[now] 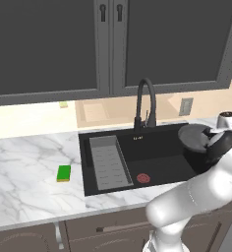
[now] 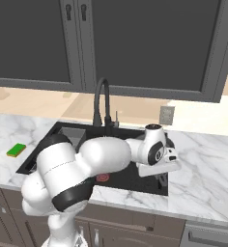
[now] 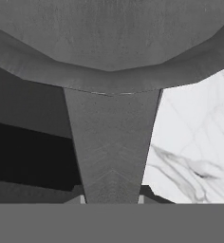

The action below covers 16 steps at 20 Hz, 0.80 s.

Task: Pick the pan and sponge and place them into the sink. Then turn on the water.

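A wall of dark upper cabinets [image 1: 49, 44] hangs over a white marble counter [image 1: 24, 182] in this rendered kitchen, where the robot's white arm [image 2: 82, 169] reaches forward over the right end of the black sink [image 1: 157, 147]. The basin is recessed into the stone, with a grey ribbed tray [image 1: 109, 162] standing along its left side, a red round drain [image 1: 143, 178] on the floor near the front wall, and a black gooseneck faucet [image 1: 145, 103] arching up from the back rim. The pan [image 1: 196, 140], round, dark grey and shallow, sits at the right end of the basin, raised above the sink floor and partly hidden behind the arm's dark wrist in the left base view. In the hand view its flat handle [image 3: 111, 147] runs straight down the middle of the frame to the gripper [image 3: 111, 199], whose two finger tips are pressed in against the handle's sides, pinching it; the pan's curved wall arcs across the top of that view, with black sink to one side and marble to the other. A small grey outlet plate [image 2: 166, 115] is set in the pale backsplash behind the sink's right end. The sponge [image 1: 64, 173], green on top with a thin yellow layer below, lies flat on the counter left of the sink, well apart from the basin and the arm.
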Available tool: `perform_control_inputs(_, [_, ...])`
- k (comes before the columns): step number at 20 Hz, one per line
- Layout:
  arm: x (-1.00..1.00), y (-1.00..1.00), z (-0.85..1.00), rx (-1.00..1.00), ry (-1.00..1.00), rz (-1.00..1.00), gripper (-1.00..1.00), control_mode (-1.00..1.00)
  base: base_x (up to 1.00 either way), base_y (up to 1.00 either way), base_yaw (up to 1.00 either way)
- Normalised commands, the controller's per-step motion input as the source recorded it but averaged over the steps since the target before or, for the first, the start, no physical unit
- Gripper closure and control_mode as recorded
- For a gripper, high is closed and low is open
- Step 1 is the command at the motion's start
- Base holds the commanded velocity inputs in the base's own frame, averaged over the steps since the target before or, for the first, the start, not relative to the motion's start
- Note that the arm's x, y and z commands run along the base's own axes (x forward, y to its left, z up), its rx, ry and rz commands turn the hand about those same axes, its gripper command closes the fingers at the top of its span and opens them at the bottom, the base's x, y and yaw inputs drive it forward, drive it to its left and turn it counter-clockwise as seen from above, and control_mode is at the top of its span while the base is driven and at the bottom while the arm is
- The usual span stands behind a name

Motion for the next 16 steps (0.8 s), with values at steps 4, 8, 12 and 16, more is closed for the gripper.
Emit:
perform_control_inputs(4, [0.07, 0.00, 0.00, 0.00, 0.00, 0.00, 1.00, -1.00, 0.00, 0.00, 0.00])
perform_control_inputs(8, [0.01, 0.00, 0.00, 0.00, 0.00, 0.01, 1.00, -1.00, 0.00, 0.00, 0.00])
perform_control_inputs(12, [0.00, 0.00, 0.00, 0.00, 0.00, 0.08, 1.00, -1.00, 0.00, 0.00, 0.00])
perform_control_inputs(16, [-0.01, 0.00, 0.00, 0.00, 0.00, 0.11, 1.00, -1.00, 0.00, 0.00, 0.00])
